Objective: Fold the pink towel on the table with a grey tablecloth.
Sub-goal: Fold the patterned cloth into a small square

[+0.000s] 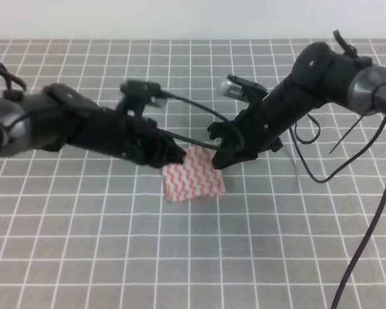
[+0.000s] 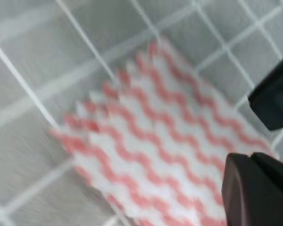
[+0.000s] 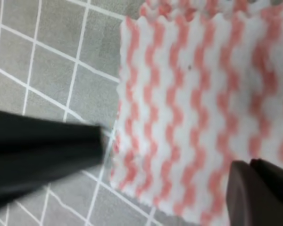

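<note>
exterior high view: pink towel (image 1: 193, 174) sits mid-table on the grey tablecloth (image 1: 83, 244), with the left gripper (image 1: 175, 156) at its far-left corner and the right gripper (image 1: 220, 158) at its far-right corner. both equally close. can't tell if either is spread or pinching cloth.

Only extra stuff on my feed is a pale wall (image 1: 180, 18) behind the far edge and a black cable (image 1: 363, 251) dangling at the right.
</note>
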Action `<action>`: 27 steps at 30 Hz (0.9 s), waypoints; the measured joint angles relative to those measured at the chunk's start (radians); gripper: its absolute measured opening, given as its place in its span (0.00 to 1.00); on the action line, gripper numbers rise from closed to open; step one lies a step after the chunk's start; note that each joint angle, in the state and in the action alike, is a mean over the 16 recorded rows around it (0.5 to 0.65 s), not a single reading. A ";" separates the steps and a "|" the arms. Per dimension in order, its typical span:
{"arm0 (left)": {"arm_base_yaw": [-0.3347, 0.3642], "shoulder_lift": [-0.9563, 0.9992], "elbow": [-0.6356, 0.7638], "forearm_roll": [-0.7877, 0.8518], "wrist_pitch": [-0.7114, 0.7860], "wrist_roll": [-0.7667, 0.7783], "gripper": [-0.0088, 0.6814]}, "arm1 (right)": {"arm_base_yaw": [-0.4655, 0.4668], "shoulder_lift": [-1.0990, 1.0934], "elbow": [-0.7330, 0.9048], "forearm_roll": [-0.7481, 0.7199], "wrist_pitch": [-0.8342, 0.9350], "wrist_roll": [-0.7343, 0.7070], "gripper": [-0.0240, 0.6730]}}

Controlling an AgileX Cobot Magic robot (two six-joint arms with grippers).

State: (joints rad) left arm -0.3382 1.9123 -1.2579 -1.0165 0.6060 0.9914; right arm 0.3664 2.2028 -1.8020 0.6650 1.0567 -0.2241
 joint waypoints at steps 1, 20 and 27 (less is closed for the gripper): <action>0.000 -0.020 0.005 0.003 -0.013 0.000 0.01 | -0.001 -0.008 0.000 -0.008 0.002 0.001 0.01; 0.001 -0.846 0.506 -0.036 -0.408 0.004 0.01 | -0.005 -0.455 0.247 -0.150 -0.096 0.045 0.01; 0.001 -1.242 0.746 -0.055 -0.466 0.005 0.01 | 0.021 -0.702 0.453 -0.138 -0.195 0.057 0.01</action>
State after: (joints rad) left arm -0.3368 0.6704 -0.5120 -1.0714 0.1398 0.9962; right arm 0.3872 1.5011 -1.3491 0.5271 0.8621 -0.1675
